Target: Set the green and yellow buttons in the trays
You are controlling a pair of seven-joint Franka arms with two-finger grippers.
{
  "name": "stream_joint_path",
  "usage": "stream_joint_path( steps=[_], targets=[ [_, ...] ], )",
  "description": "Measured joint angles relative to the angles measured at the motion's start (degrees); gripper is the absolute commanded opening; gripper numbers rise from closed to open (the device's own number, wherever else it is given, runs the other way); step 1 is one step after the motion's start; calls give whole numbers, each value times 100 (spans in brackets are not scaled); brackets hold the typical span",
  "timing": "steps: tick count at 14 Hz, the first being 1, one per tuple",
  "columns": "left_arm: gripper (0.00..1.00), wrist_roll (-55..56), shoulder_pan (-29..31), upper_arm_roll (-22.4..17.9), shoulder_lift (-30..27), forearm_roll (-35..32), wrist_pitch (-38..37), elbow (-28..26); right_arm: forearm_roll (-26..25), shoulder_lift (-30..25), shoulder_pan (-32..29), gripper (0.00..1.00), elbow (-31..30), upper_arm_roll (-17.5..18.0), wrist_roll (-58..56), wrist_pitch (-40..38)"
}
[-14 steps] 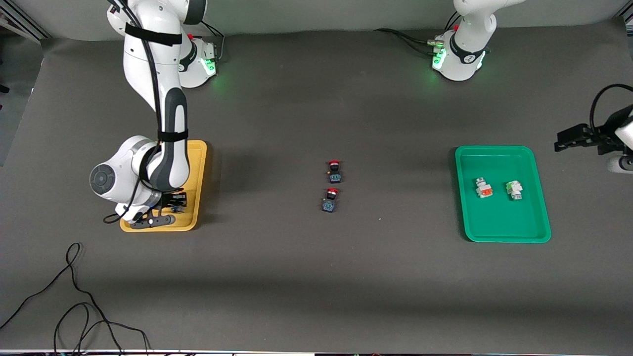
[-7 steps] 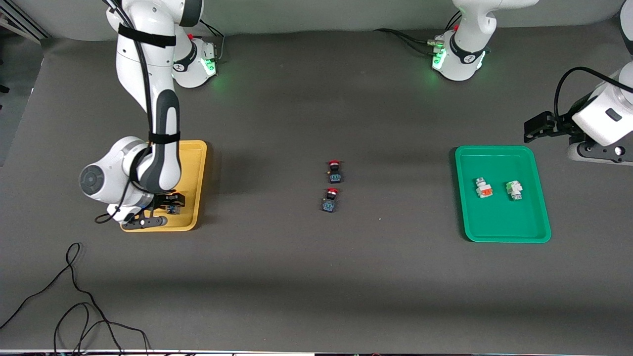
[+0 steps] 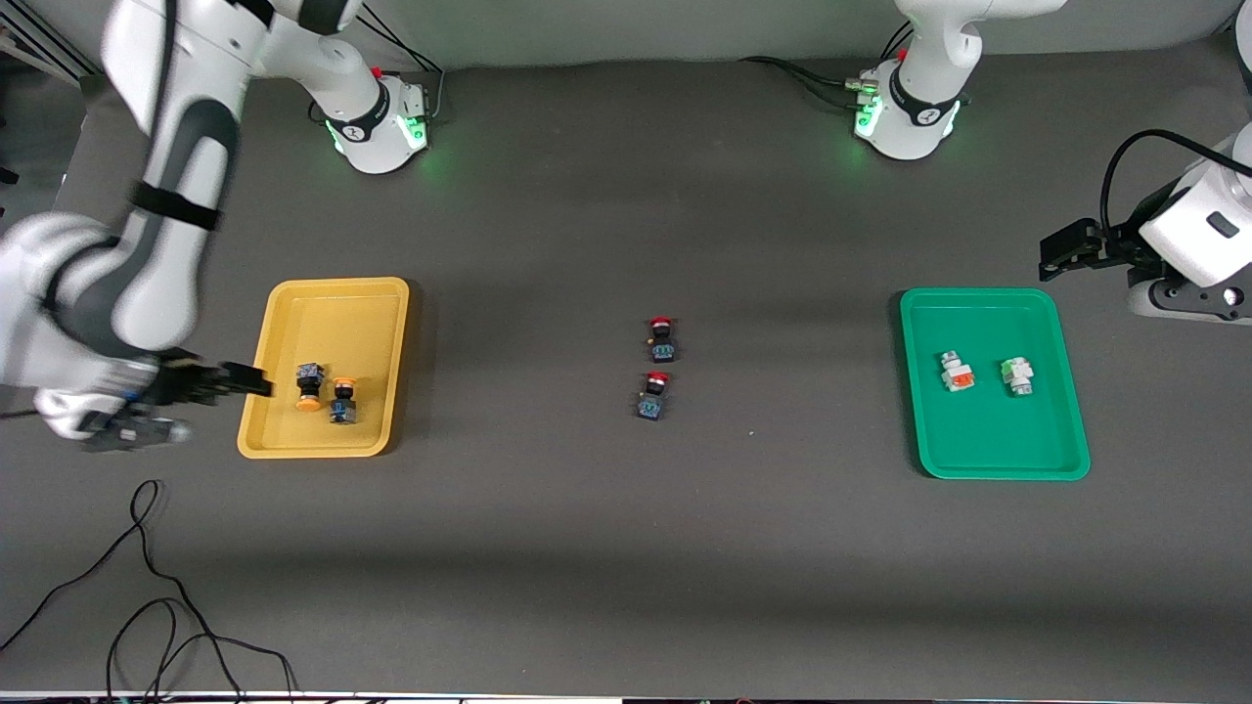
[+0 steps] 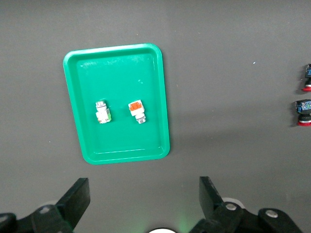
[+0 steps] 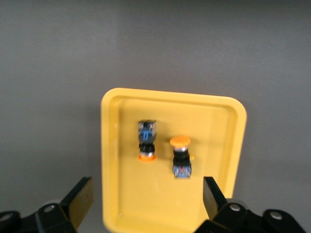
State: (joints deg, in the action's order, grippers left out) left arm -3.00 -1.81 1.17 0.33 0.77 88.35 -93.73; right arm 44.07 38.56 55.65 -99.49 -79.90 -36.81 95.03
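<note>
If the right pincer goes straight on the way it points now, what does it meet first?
Probably the shallow yellow plastic tray: the open right pincer points across its rim toward the two black yellow-capped buttons. Its height is unclear, so it might pass above.

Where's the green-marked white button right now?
The green-marked white button lies in the green tray, beside the orange-marked white button, toward the left arm's end.

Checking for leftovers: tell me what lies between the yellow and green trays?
Front view: two red-capped switches on bare table, between yellow tray and green tray.
</note>
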Motion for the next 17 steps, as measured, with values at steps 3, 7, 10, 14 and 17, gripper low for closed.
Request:
stream_joint_path(
  steps=[3, 7, 10, 14, 17],
  targets=[
    [100, 0, -1, 0, 0, 1, -1, 2, -113, -30, 6, 100, 632, -446, 124, -780],
    [100, -3, 0, -6, -2, 1, -2, 7, -617, -30, 21, 100, 1749, -646, 781, -1556],
    [100, -7, 0, -10, -3, 1, -2, 10, -1052, -47, 193, 100, 2148, -812, 1201, -1843],
    [100, -8, 0, -24, -34, -6, -36, 51, -1906, -1015, -372, 100, 2252, 243, 2516, -1945],
    [100, -8, 0, -40, -46, -7, -72, 60, -3069, -2151, -1633, 100, 2252, 2383, 3395, -1943]
  ],
)
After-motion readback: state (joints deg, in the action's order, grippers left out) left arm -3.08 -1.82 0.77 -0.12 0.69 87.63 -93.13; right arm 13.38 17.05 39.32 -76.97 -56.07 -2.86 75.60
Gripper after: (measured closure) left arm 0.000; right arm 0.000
